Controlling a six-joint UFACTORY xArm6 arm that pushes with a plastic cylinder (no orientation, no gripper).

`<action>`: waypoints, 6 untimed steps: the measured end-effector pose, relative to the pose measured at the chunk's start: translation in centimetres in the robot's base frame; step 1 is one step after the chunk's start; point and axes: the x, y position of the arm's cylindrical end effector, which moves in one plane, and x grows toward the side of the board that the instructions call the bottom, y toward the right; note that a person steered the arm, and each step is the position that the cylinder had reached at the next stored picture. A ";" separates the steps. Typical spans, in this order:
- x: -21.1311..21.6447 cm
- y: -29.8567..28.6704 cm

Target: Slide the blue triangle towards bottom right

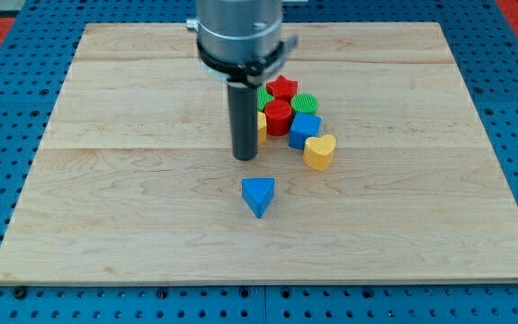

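The blue triangle [258, 195] lies alone on the table [106, 225], slightly below the board's centre, with open wood on all sides. My tip [245, 157] stands just above it in the view, a shade towards the view's left, apart from the block and not touching. No gripper is fitted; the arm ends in a plain rod, so no open or closed state applies. Farther back, at the view's right of the rod, a cluster sits packed together: a yellow heart [319, 151], a blue cube [305, 129], a red cylinder [278, 115], a green cylinder [305, 103], a red star [282, 86] and a partly hidden yellow block [262, 126]. Judged step: approach complete, push pending. The next move requires contact on the triangle's upper-left side, then a diagonal drive towards the bottom right.
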 end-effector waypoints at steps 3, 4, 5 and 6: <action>4.9 -3.1; 5.6 -3.0; 8.3 1.6; 9.6 5.5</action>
